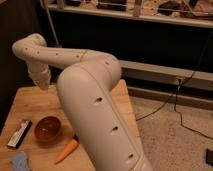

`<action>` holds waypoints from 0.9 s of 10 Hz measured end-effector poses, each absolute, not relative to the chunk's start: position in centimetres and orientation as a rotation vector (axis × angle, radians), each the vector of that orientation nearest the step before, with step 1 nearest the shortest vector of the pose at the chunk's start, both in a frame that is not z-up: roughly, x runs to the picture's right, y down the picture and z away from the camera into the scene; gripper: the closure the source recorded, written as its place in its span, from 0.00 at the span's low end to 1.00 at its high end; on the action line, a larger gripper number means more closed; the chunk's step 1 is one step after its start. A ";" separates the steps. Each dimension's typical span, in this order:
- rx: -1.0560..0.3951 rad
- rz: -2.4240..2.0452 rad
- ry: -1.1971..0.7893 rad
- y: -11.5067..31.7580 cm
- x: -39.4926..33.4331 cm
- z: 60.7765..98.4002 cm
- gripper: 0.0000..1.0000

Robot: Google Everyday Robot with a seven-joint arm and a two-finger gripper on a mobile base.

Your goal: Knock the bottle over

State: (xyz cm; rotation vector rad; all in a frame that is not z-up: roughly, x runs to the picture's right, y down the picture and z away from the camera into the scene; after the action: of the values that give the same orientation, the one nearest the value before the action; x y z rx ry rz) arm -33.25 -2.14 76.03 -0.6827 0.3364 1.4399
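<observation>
Bottle not visible; white arm (95, 100) bends over the wooden tabletop (35, 102). Tool (44, 82) near far left edge, grip unclear. Sweep sideways, avoiding orange bowl (48, 130).

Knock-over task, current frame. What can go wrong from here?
1. No bottle is in view; the arm hides much of the table, so a sweep may be aimed blind.
2. The gripper hangs over the table's back-left. A low sweep forward might hit the bowl or carrot instead.
3. The device lies by the left edge and a nudge might push it off.
</observation>
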 end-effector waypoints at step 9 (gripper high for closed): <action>-0.686 1.434 0.335 -1.9 -33.6 75.9 0.22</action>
State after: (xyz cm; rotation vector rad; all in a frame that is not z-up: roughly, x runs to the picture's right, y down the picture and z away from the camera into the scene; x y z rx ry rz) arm -33.59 -1.95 75.92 -0.6863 0.3350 1.4342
